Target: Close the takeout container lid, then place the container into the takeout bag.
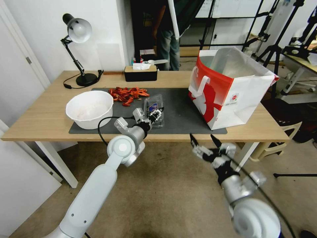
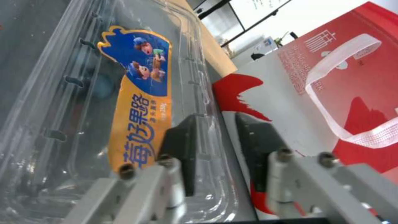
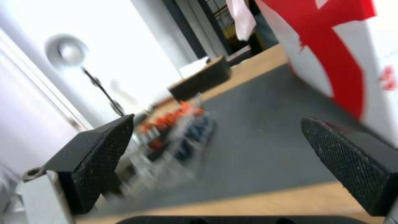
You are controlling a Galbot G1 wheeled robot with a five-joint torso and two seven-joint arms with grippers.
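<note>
Head view: we saw the takeout container [image 1: 154, 110] on the tabletop [image 1: 49, 115], left of the takeout bag [image 1: 228, 89], not bagged. Left tool [image 1: 156, 113] straddled its lid [image 2: 124, 102] edge, unclamped; right tool [image 1: 202, 140] open.

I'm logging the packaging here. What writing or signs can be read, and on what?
"莓好果路": big blue characters on the lid sticker.
Small blue characters beside them: too small to read.
Red logo on the takeout bag: too small.
White print on the bag's red panel: blurred.
</note>
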